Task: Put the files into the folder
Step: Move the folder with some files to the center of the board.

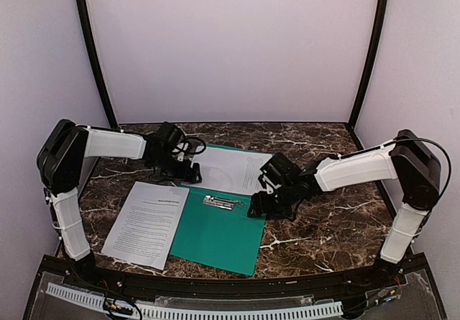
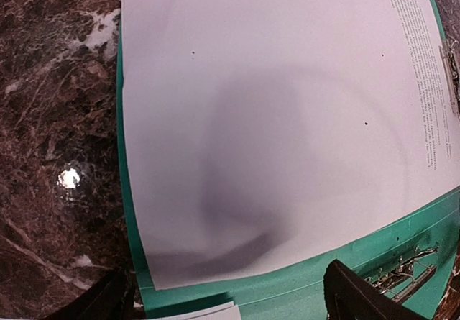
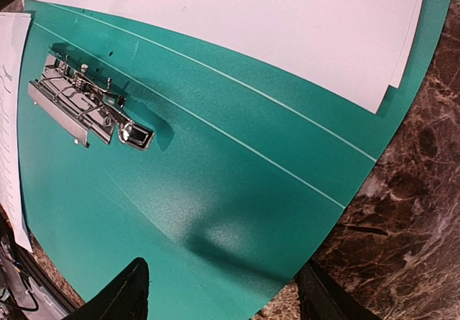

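One white printed paper sheet [image 1: 147, 223] lies loose on the dark marbled counter [image 1: 323, 219], against the left edge of the open teal-green plastic folder [image 1: 215, 237], long axis near to far. It is nearward and left of my left jaws [image 1: 188, 172], the closer pair, which hang open over the other white sheet [image 1: 233, 169] on the far flap. My right jaws [image 1: 260, 206] gape above the folder's right edge. Both forearms reach inward, low.

Dark marble table [image 1: 327, 230], pale walls [image 1: 230, 47]
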`<state>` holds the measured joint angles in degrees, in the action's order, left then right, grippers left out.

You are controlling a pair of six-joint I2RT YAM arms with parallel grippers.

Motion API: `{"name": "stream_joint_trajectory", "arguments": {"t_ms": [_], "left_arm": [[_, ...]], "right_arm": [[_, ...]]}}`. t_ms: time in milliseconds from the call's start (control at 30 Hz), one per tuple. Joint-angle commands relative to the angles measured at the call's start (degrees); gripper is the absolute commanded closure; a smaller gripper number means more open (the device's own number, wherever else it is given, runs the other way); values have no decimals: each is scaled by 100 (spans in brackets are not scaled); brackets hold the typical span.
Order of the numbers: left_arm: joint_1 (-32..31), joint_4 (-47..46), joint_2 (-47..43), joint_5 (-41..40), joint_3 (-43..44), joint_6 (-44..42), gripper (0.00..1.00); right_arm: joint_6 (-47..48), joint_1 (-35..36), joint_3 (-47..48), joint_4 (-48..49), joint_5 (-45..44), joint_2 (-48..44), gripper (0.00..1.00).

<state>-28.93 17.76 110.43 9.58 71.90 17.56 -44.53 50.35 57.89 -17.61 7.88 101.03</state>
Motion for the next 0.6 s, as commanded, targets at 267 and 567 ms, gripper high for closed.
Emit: {"name": "stream_joint_trajectory", "arguments": {"t_ms": [267,567], "left_arm": [[236,328,-387,-62,-222,-7,8],[238,350,27,662,-231,35,11]], "right_arm": [[-36,-51,42,47,32,218,32],[-53,-77,87,48,12,206,32]]}}
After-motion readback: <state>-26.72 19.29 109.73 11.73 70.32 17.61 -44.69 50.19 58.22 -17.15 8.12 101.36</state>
